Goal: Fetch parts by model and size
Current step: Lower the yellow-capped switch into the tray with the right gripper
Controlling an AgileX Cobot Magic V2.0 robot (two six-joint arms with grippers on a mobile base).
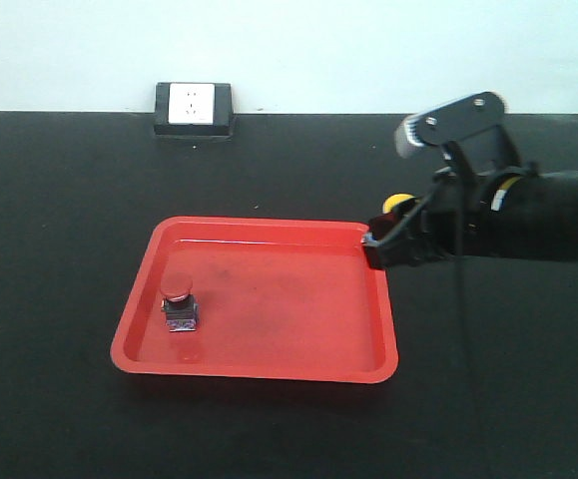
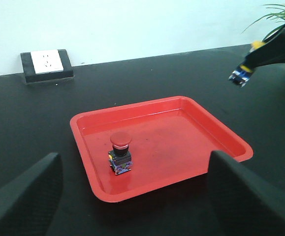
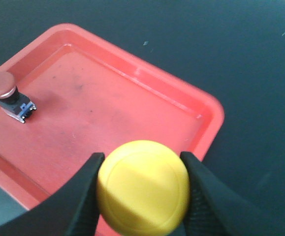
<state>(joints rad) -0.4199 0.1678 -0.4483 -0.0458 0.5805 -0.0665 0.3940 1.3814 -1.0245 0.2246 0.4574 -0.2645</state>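
The yellow-capped switch [image 3: 143,186] was pinched by its smooth, probably slippery cap in the right claw [image 3: 142,189] over the red tray [image 3: 132,73] corner; the blocky base would likely have gripped better.

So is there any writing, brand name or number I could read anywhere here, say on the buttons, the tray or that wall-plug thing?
None can be read.
Red-capped button: plain cap, nothing printed that shows.
Yellow-capped button, held in the right claw: plain cap.
Red tray: no label or marking.
White socket: only plug holes; any lettering is too small to tell.
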